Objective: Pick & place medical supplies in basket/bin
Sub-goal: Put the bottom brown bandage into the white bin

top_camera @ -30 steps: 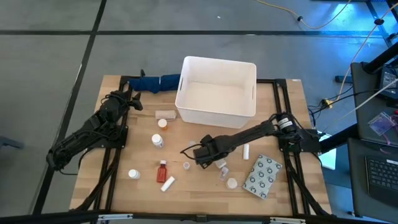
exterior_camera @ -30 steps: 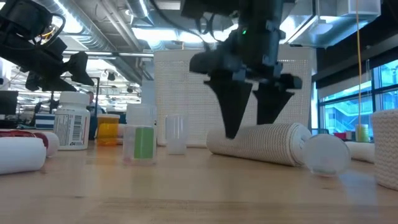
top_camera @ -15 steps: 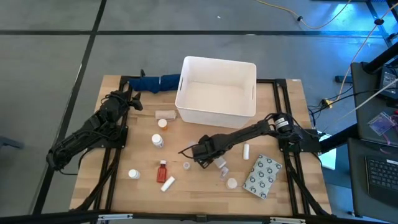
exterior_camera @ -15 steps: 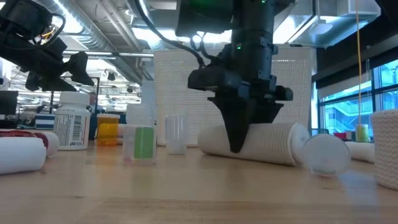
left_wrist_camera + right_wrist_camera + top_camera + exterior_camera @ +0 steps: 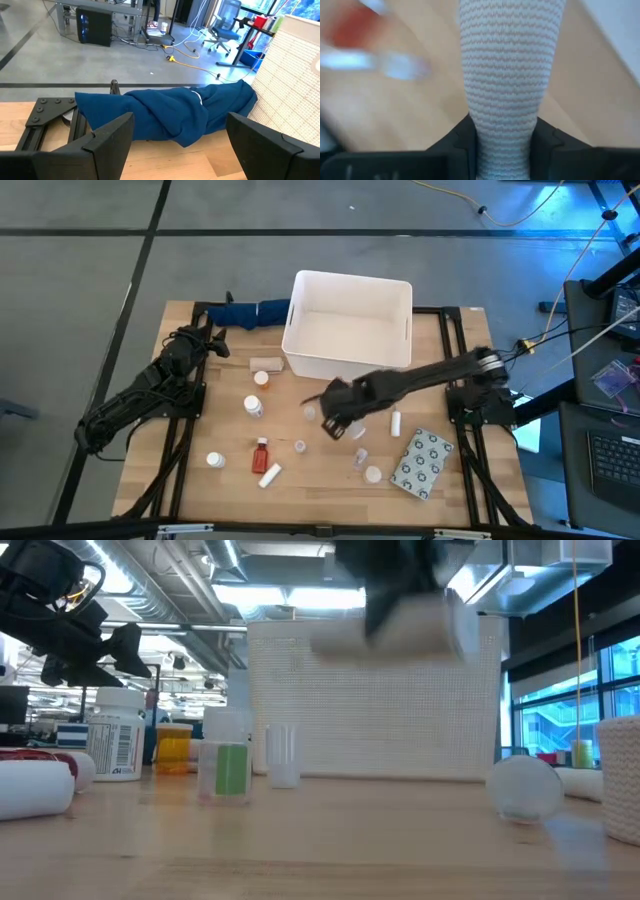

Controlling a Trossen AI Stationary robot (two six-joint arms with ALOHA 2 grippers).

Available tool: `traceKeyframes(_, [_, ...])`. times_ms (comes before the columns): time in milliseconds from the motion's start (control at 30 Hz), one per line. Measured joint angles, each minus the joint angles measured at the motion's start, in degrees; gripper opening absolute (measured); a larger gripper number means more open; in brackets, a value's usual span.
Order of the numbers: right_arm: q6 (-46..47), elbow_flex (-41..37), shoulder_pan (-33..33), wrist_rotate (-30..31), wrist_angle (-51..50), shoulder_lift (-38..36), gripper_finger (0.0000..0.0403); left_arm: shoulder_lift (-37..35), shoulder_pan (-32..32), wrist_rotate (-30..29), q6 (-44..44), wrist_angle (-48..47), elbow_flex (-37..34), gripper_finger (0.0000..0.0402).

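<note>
The counter [image 5: 200, 380] is a pale wooden top with black rails running along both sides, standing on a grey floor crossed by dark lines; in the low view the room behind shows ceiling lights, ducts and blue-lit windows; the white bin [image 5: 349, 323] sits at the far middle of the counter, its rear wall close to the far edge, with a dark blue cloth bundle [image 5: 250, 312] lying just beside its left wall; the right gripper [image 5: 335, 420] hangs above the counter in front of the bin's near wall, its jaws pinching a white ribbed roll [image 5: 510, 75], which the low view shows blurred and lifted well clear of the surface [image 5: 410, 625]; the left gripper [image 5: 212, 340] rests near the far left corner, jaws spread, facing the blue bundle [image 5: 170, 112]; supplies lie scattered across the near half: a white-capped orange bottle [image 5: 262, 378] and a white bottle [image 5: 254, 407] left of centre, a red bottle [image 5: 261, 452] with a white tube [image 5: 269, 474] just beside it, a small white bottle [image 5: 213, 460] nearer the left rail, a tiny clear cup [image 5: 300, 446] in the middle, a white cap-like piece [image 5: 373, 474] and a grey dotted packet [image 5: 421, 462] towards the near right corner; bare wood stretches between the bin's near wall and these items, and the strip along the near edge is open
</note>
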Motion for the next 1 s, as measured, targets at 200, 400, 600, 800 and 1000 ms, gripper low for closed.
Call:
traceKeyframes(200, [-3.59, 2.47, -2.48, 9.16, 6.67, -11.83, 0.0108, 0.00, 0.00, -0.05, 0.00, -0.02, 0.01, 0.0307])
traceKeyframes(400, [-7.01, 5.76, -9.78, 25.39, 7.67, -18.11, 0.0108, 0.00, 0.00, -0.17, -0.13, -0.02, 0.01, 0.0307])
traceKeyframes(600, [-6.88, 4.22, -20.87, 24.80, 5.33, -16.78, 0.0108, 0.00, 0.00, -0.13, -0.11, -0.02, 0.01, 0.0307])
traceKeyframes(800, [1.66, 2.35, -27.84, 19.95, -0.44, -11.18, 0.0108, 0.00, 0.00, -0.12, -1.52, -0.19, -0.01, 0.0307])
traceKeyframes(1000, [2.04, 1.42, -32.48, 12.21, 2.66, -3.87, 0.0112, 0.00, 0.00, -0.11, -1.53, -0.44, 0.01, 0.0307])
